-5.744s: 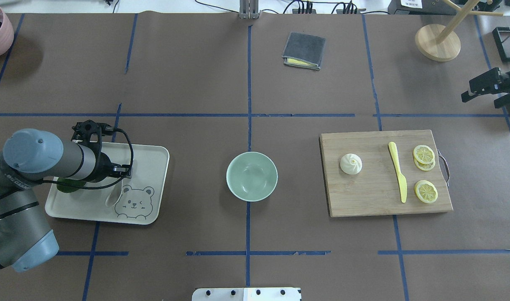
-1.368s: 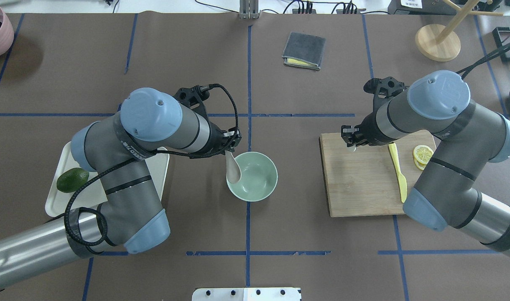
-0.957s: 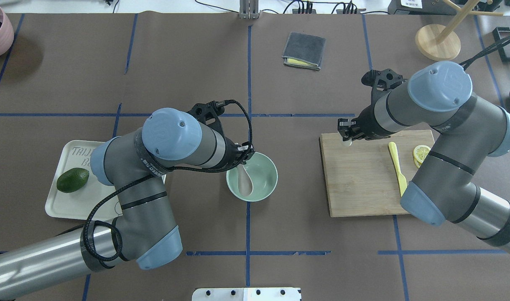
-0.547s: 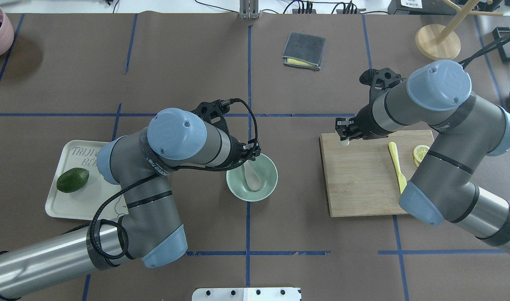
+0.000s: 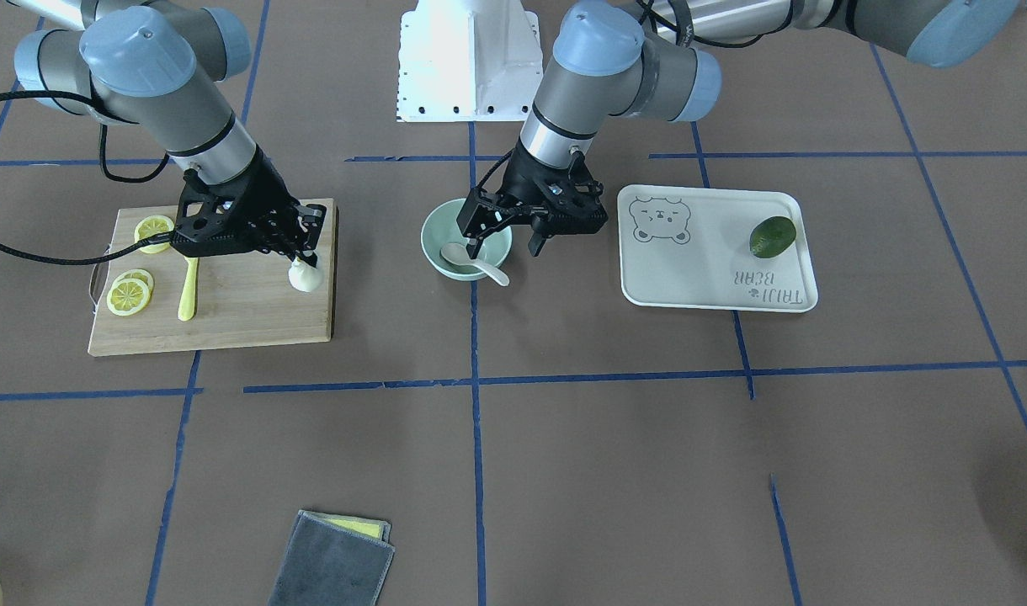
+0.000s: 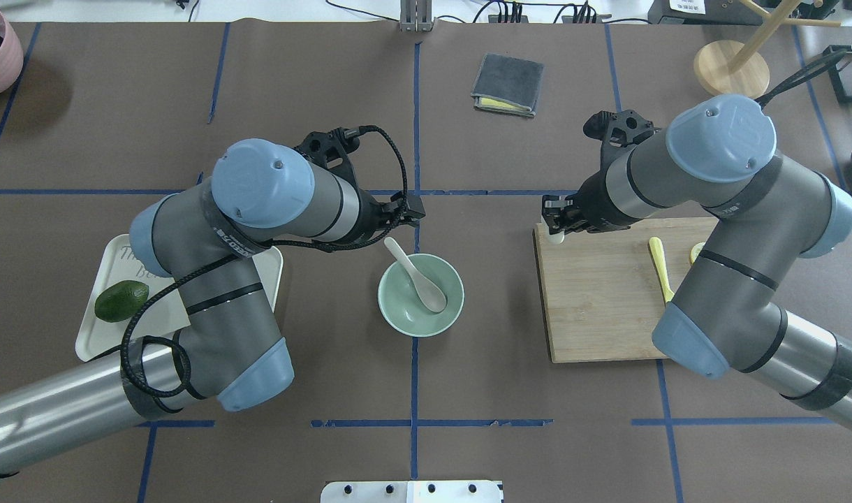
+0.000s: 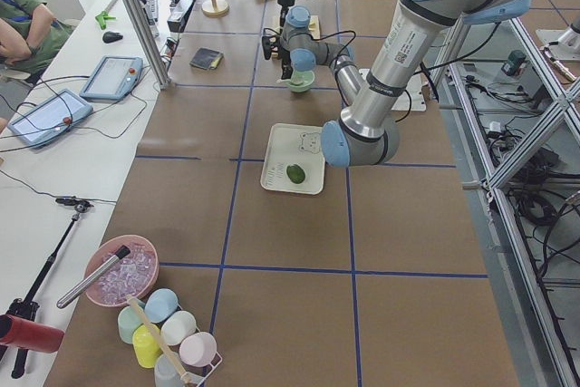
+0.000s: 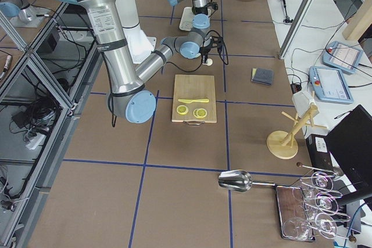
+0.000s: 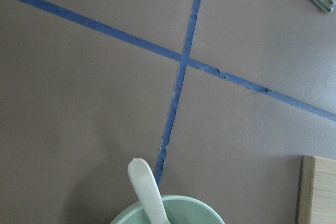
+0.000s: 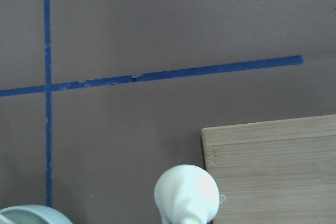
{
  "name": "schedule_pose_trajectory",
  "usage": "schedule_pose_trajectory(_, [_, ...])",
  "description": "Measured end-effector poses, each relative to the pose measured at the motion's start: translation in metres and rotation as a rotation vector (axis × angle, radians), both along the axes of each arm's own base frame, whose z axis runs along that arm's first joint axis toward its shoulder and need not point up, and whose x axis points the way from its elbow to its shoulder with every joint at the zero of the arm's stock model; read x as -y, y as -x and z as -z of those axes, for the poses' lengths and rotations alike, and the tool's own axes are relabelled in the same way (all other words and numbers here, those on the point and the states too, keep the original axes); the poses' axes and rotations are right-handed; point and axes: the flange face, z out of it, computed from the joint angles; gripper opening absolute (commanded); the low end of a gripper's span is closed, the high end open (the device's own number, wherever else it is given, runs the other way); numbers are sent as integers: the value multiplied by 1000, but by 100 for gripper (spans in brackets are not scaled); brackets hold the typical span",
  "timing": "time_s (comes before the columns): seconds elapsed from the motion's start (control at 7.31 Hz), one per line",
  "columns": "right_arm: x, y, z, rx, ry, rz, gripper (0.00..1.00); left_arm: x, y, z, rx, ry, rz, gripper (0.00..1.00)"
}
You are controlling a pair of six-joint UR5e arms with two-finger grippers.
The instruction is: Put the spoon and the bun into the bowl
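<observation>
Spoon half looks sorted to me. The small pale beige plastic soup spoon [image 6: 417, 269] is lying in the round mint-green bowl [image 6: 398, 323]. Its scoop is sitting on the bottom and its handle is leaning out over the rim at about 11 o'clock, going by the view from over the robot's shoulders.

The left gripper [image 5: 503, 242] is hovering just outside the rim on that same side. Its jaws are spread wide with nothing between them, so I'd say it's only there because that's where the handle is pointing.

The right gripper [image 5: 305, 257] is doing the other half. Its jaws are pinching the small white pleated steamed bun [image 5: 305, 278] from above, at roughly 2 o'clock from the bowl. That's over the bowl-side corner of the wooden cutting board [image 5: 227, 311], and the bun looks lifted off the wood.

A top-down hold makes sense, since the bun can go straight down into the bowl. My guess is the roomiest spot is around 8 o'clock inside, since the scoop is taking up the middle.

The yellow plastic knife [image 5: 187, 290] on the board and the green avocado [image 5: 772, 236] on the beige bear-print tray [image 5: 699, 282] aren't part of this.
</observation>
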Motion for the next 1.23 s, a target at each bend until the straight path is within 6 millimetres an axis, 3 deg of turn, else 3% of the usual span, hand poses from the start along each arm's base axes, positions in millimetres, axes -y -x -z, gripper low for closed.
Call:
schedule_pose_trajectory(0.41, [-34, 57, 64, 91, 49, -27, 12, 25, 84, -23, 157, -113, -4, 100])
schedule_pose_trajectory(0.55, [-50, 77, 77, 102, 45, -37, 12, 38, 116, -38, 193, -145, -12, 100])
schedule_pose_trajectory(0.68, [-60, 94, 86, 105, 35, -42, 28, 54, 154, -58, 231, -175, -26, 100])
schedule_pose_trajectory(0.82, [-65, 111, 91, 100, 28, -44, 75, 65, 192, -81, 274, -211, -37, 100])
schedule_pose_trajectory(0.96, [-68, 123, 93, 94, 24, -44, 99, 70, 222, -100, 316, -247, -50, 100])
schedule_pose_trajectory(1.23, [-70, 131, 97, 94, 21, -45, 99, 82, 271, -133, 401, -308, -72, 100])
